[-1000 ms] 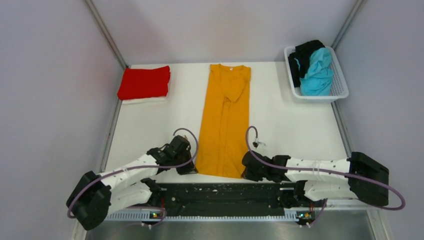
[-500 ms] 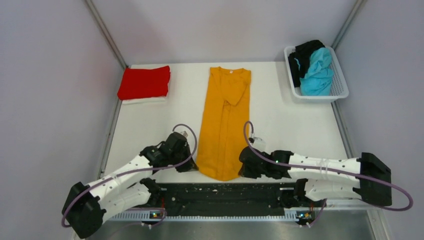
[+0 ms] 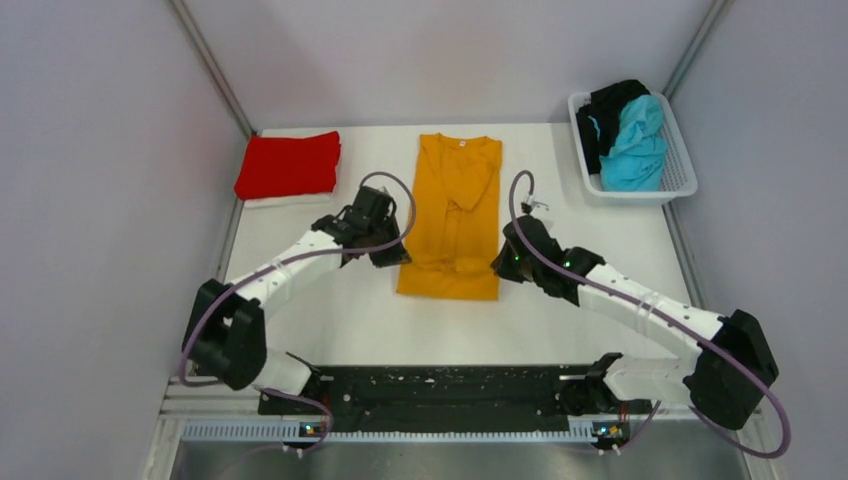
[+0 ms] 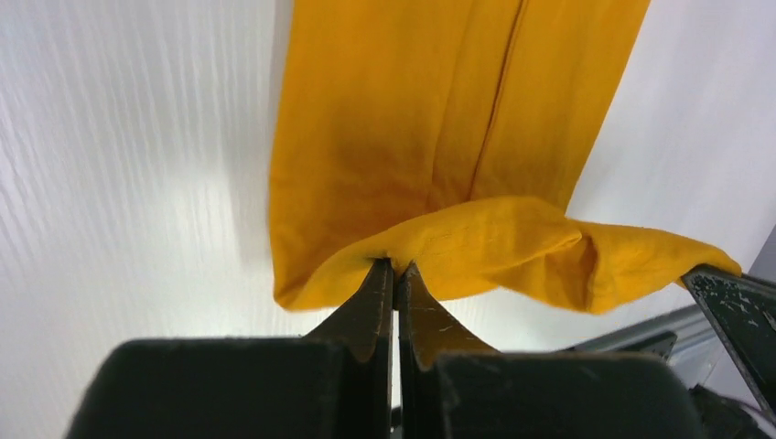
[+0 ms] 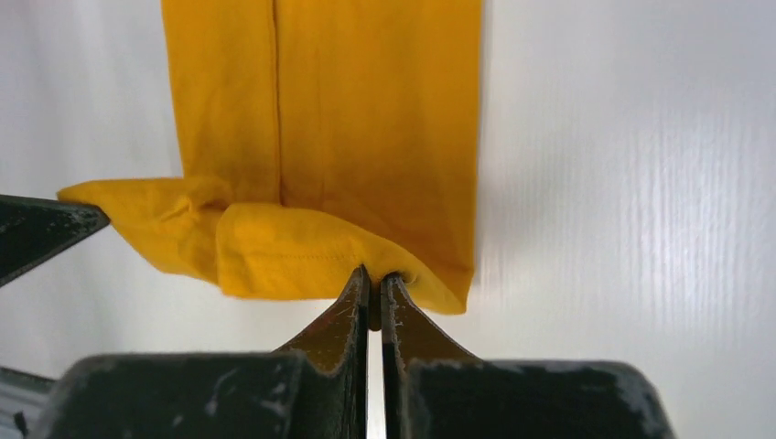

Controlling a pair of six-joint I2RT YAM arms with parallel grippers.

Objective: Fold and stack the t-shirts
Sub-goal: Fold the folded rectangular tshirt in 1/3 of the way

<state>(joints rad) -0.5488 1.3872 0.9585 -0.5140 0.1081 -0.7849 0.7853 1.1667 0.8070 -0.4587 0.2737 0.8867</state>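
The orange-yellow t-shirt [image 3: 453, 215] lies as a long narrow strip in the middle of the table, its near end folded back over itself. My left gripper [image 3: 393, 256] is shut on the hem's left corner [image 4: 389, 256]. My right gripper [image 3: 503, 263] is shut on the hem's right corner [image 5: 380, 273]. Both hold the hem lifted above the strip, sagging between them. The red t-shirt [image 3: 288, 165] lies folded at the far left. The turquoise t-shirt [image 3: 634, 150] and black t-shirt [image 3: 608, 108] are bunched in the basket.
A white basket [image 3: 684, 168] stands at the far right corner. A white cloth edge [image 3: 285, 201] shows under the red shirt. Grey walls close in the table on the left, the right and the far side. A black rail [image 3: 450, 385] runs along the near edge.
Both grippers have carried the shirt's near hem away from the near edge toward the far side, doubling the strip over itself. The arms have stretched out.
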